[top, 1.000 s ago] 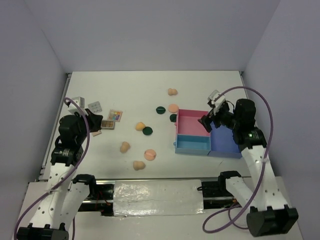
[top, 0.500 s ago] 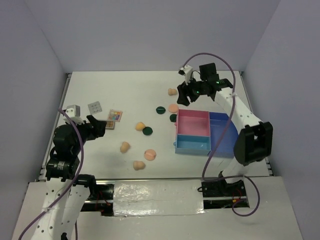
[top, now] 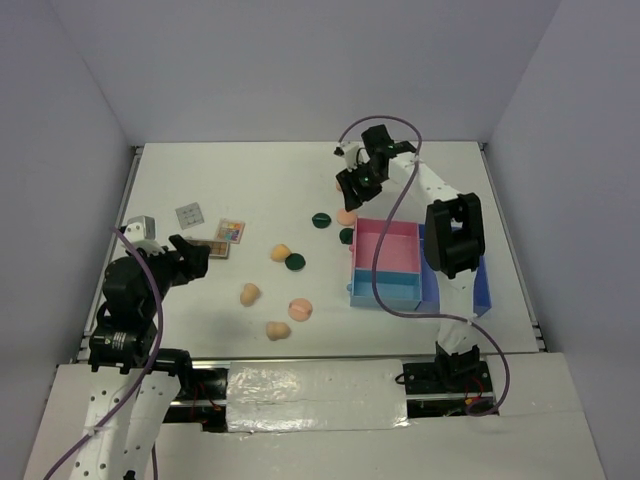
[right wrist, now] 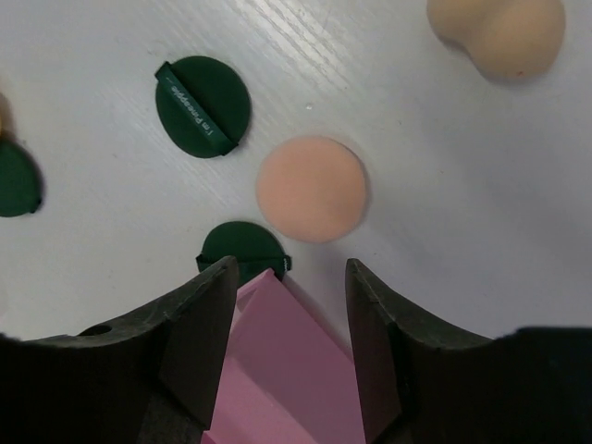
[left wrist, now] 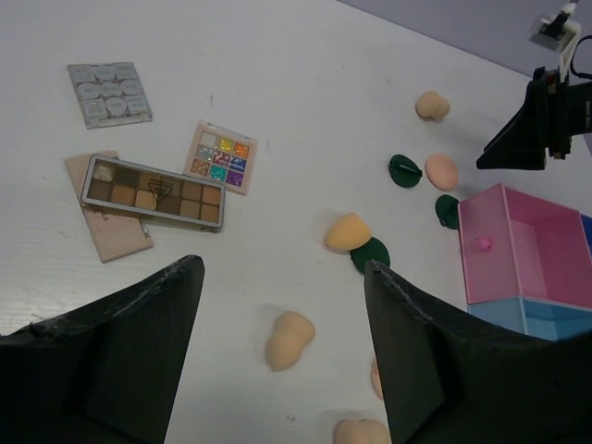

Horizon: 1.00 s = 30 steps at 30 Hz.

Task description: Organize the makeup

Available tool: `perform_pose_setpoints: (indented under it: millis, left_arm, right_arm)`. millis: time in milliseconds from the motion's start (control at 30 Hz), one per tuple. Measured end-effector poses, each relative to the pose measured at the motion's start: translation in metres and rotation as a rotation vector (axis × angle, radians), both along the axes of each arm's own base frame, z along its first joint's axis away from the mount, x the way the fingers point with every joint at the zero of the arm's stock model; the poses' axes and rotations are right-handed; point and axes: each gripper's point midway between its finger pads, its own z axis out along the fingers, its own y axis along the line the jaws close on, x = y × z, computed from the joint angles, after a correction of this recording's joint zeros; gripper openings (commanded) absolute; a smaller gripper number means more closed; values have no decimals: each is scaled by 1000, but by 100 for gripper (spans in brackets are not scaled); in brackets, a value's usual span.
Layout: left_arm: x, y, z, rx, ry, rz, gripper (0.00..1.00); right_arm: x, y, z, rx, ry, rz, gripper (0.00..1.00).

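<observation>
The makeup lies scattered on the white table. My right gripper [top: 352, 187] hangs open and empty over the far side. It is just above a flat peach pad [right wrist: 313, 189] and a dark green disc [right wrist: 242, 250] that is tucked at the pink tray corner [right wrist: 277, 324]. Another green disc [right wrist: 202, 106] and a peach sponge [right wrist: 499, 32] lie beyond. My left gripper [left wrist: 282, 277] stands open and empty high over the left side. Beside it are a brown palette [left wrist: 153, 191], a colourful palette [left wrist: 221, 155] and a grey palette [left wrist: 108, 92].
The pink-and-blue compartment tray [top: 385, 290] sits right of centre, with the right arm's links above it. More sponges [top: 281, 252] [top: 278, 330], a peach pad [top: 300, 309] and a green disc [top: 295, 262] lie mid-table. The enclosure walls close the left, right and far sides.
My right arm has swung from over the tray to the far side above the peach pad, its jaws narrowing. My left gripper has opened and drawn back a little from the brown palette.
</observation>
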Motion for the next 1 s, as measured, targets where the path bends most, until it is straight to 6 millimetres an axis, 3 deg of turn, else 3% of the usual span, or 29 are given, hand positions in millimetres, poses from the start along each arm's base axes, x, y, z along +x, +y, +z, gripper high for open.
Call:
perform_pose_setpoints:
  millis: [100,400,567,767,1000]
  left_arm:
    - [0,0,0,0,0,1,82]
    - [0,1,0,1,-2,7,83]
    - [-1,2,1,1,-7,10,83]
    - [-1,3,1,2,-11,15,83]
    - [-1,3,1,2,-11,18,83]
  right_arm:
    - [-1,-2,-18,-50,28,1,63]
    - [16,-8,-41,-134,15,-4,64]
    - [14,-6,-56,-156,35,4,63]
    - [11,4,-57,-155,35,25,61]
    - [8,11,-66,-157,49,40,52]
